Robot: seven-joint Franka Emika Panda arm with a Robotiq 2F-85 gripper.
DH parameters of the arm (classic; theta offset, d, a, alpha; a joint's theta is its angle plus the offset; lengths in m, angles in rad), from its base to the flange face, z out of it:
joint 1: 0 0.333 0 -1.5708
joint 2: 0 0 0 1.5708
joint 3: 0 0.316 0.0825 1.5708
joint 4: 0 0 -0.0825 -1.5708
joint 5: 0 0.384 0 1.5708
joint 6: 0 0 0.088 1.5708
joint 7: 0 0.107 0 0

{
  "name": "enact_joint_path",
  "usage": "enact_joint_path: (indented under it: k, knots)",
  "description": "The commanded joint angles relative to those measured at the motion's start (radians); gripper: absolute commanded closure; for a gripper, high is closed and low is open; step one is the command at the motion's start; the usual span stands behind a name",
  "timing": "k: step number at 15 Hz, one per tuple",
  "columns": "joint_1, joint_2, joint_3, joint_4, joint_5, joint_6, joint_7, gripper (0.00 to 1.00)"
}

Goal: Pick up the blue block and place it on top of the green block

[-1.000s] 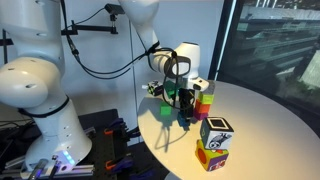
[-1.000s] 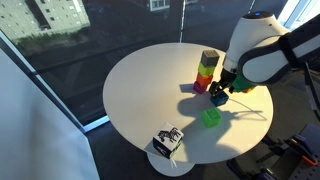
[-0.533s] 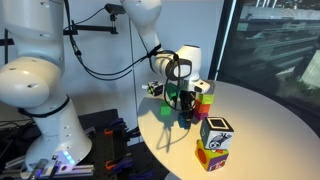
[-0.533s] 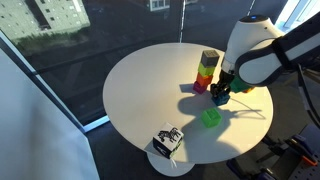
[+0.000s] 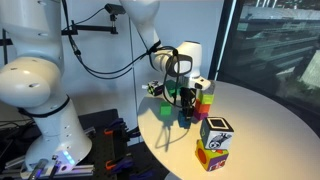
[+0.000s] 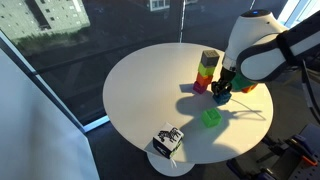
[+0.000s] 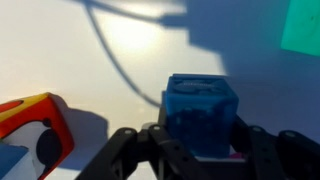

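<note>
The blue block [image 7: 203, 108] stands on the white table, and in the wrist view it fills the space between my gripper's [image 7: 200, 138] two dark fingers, which press on its left and right sides. The gripper is shut on it. In both exterior views the gripper [image 6: 221, 94] [image 5: 181, 103] reaches straight down to the table beside the colour tower, with the blue block [image 6: 219, 99] showing below the fingers. The green block [image 6: 211, 118] [image 7: 303, 25] sits apart on the table, a short way from the gripper toward the table's edge.
A multicoloured block tower [image 6: 207, 70] [image 5: 205, 97] stands right next to the gripper. Two stacked patterned cubes [image 5: 215, 142] are near the table edge. A small dark cube with white markings [image 6: 167, 140] lies at the rim. An orange-red piece [image 7: 30, 128] shows at left in the wrist view.
The jaws have gone from open to shut on the blue block. The arm has stayed almost in the same place above the table.
</note>
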Motion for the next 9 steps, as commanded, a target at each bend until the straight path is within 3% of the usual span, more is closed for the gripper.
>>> enact_joint_path:
  k: [1,9]
  knots:
    - [0.016,-0.072,-0.012,-0.017,-0.036,-0.062,0.039,0.69]
    - [0.005,-0.163,0.034,-0.027,-0.032,-0.175,0.025,0.69]
